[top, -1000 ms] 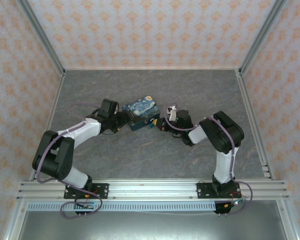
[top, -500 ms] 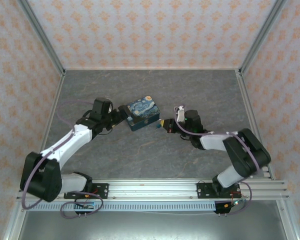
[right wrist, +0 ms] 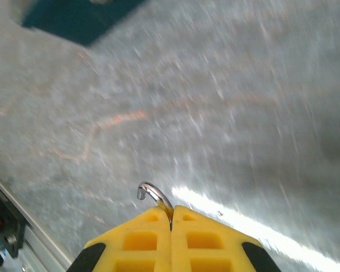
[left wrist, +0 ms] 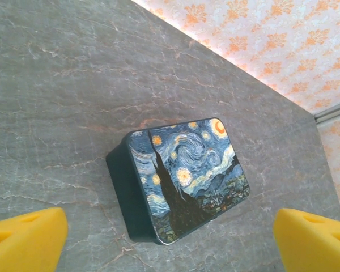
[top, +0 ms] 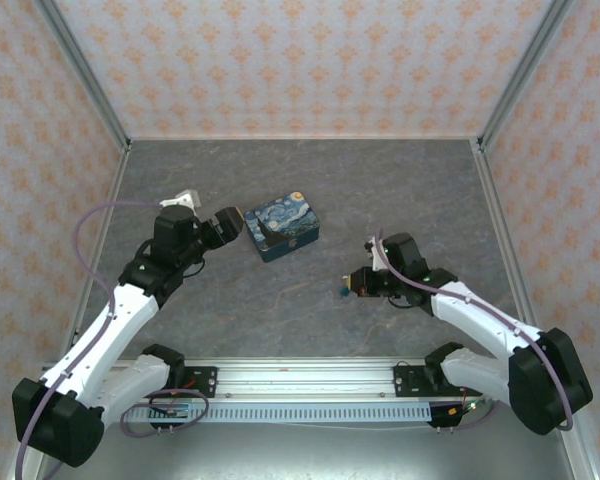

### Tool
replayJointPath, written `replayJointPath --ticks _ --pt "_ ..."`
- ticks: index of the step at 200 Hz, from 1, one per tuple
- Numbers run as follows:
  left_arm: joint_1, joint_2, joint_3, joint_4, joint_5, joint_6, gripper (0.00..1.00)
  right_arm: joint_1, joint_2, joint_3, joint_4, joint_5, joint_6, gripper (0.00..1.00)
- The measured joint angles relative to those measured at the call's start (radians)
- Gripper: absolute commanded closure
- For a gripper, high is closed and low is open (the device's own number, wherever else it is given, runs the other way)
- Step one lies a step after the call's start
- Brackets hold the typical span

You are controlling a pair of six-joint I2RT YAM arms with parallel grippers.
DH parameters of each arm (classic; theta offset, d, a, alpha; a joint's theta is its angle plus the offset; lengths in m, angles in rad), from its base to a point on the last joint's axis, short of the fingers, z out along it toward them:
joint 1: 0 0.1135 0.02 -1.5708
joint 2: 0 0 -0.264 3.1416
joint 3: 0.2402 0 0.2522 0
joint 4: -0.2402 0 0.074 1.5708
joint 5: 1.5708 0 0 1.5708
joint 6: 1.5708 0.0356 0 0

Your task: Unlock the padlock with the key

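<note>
The left hand (top: 229, 226) is held wide open just beside the left end of the printed box (top: 284, 227). Its yellow fingertips (left wrist: 24, 245) are spread far apart and nothing is gripped between them. The box is seen lying flat on the grey worktop (top: 280, 330). The right hand (top: 351, 287) is pressed shut over the worktop, well apart from the box. The padlock (top: 338, 290) is pinched at its tips, and a curved silvery hook (right wrist: 153, 194) is seen sticking out between the closed fingers.
</note>
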Motion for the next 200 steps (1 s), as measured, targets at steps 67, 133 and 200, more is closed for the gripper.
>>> replayJointPath --ticks 67,133,200 --pt "0.000 0.035 -0.001 0.005 -0.015 -0.004 0.06 0.000 0.083 -0.001 -0.093 0.027 0.001 1.00" --pt "0.000 0.009 -0.008 0.006 -0.046 -0.003 0.06 0.000 0.155 0.033 -0.090 0.110 -0.015 0.60" --pt "0.000 -0.088 -0.027 0.013 -0.150 0.055 0.06 0.000 -0.120 0.118 -0.132 0.432 -0.088 0.10"
